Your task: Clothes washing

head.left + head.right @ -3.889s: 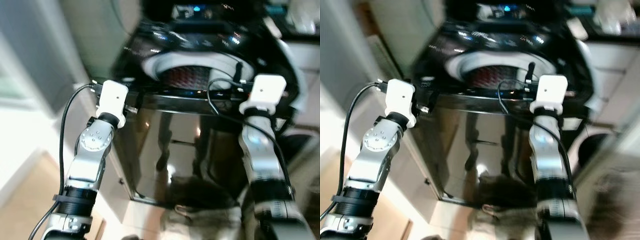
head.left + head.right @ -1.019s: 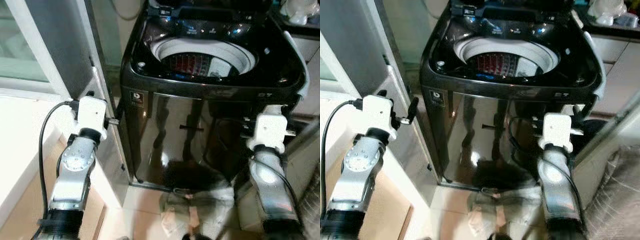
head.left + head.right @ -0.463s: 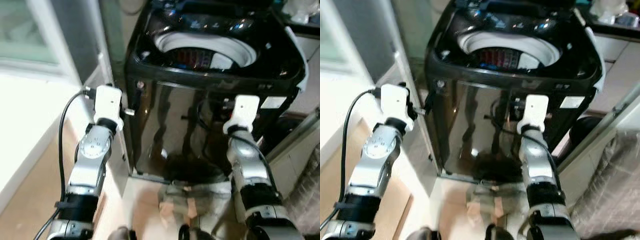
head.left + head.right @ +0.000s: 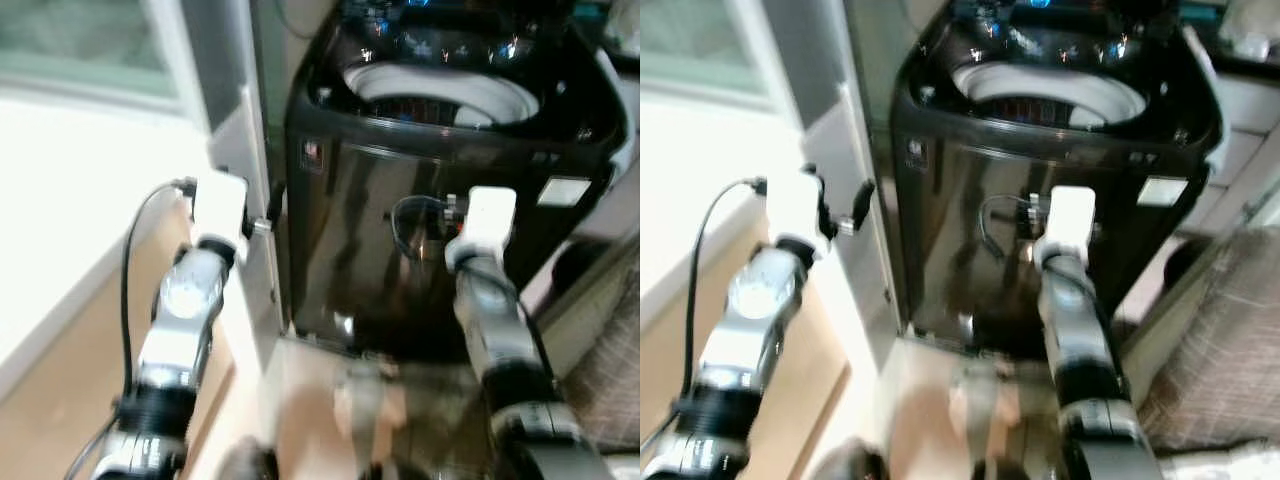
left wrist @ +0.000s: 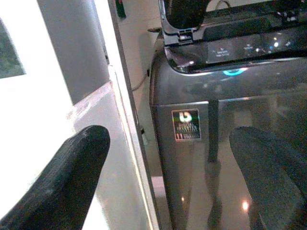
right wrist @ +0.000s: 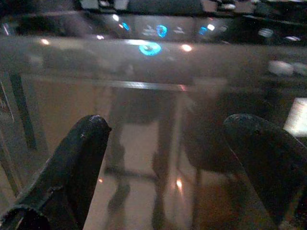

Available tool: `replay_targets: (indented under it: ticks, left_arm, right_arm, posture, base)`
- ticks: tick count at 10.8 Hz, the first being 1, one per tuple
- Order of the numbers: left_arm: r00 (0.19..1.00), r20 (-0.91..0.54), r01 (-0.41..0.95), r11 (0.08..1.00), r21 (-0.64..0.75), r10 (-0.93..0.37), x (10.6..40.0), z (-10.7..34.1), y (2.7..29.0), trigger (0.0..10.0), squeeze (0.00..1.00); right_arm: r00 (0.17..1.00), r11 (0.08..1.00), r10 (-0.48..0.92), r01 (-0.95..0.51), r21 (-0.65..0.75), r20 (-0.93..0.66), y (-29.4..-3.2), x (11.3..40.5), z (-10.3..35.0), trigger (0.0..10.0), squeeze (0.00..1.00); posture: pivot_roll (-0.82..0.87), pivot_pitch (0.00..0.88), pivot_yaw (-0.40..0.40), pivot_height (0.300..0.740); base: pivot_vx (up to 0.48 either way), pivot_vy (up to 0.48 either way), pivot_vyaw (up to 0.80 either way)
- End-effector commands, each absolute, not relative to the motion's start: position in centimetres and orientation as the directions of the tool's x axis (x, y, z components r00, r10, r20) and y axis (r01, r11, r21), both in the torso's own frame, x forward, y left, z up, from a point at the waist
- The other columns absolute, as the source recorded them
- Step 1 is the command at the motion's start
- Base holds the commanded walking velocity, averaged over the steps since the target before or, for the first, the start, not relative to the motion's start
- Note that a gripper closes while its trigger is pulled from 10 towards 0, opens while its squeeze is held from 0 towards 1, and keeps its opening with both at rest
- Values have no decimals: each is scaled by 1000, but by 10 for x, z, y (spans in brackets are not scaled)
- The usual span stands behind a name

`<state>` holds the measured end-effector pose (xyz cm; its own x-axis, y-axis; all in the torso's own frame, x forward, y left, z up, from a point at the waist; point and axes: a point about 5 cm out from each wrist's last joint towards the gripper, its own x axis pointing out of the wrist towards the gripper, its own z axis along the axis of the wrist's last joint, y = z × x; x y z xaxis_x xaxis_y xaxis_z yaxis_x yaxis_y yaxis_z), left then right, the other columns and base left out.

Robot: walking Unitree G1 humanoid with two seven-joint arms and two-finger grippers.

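A glossy black top-loading washing machine stands ahead with its lid up. Red-patterned laundry lies inside its white-rimmed drum. Both arms are raised before its front panel. My left gripper is open and empty, level with the machine's left front corner and its small sticker. My right gripper is also open and empty, facing the shiny front below the lit control panel. Blurred reflections and shadows lie on the floor at the machine's foot, between my arms.
A grey-white door frame stands close to the machine's left side, beside my left wrist. Wooden floor lies to the left. A woven patterned surface and a cabinet edge crowd the right.
The camera has swung, so the washer now sits further right and the picture is blurred. Both arms stay raised before the front panel, lower than several seconds ago, when they were at its rim.
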<state>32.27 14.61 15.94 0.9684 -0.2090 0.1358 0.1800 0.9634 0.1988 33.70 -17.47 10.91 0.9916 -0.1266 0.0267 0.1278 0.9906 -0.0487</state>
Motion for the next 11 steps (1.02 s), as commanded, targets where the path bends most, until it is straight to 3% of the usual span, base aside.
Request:
replay_targets:
  ticks: [1, 5, 11]
  left_arm:
    - [968, 141, 176, 960, 218, -210, 326, 163, 150, 10000, 0]
    - [970, 133, 172, 962, 214, -203, 326, 159, 152, 10000, 0]
    - [969, 113, 196, 960, 200, -222, 324, 151, 145, 10000, 0]
  right_arm:
    - [990, 988, -135, 138, -69, 50, -181, 335, 111, 10000, 0]
    - [990, 987, -140, 142, -81, 30, -182, 334, 107, 10000, 0]
    - [991, 987, -120, 124, -103, 51, -180, 334, 109, 10000, 0]
  posture:
    - [-88, 0, 2, 740]
    - [-99, 0, 9, 740]
    - [-111, 0, 15, 740]
  base:
    - [0, 0, 0]
    - [0, 0, -103]
    - [0, 0, -716]
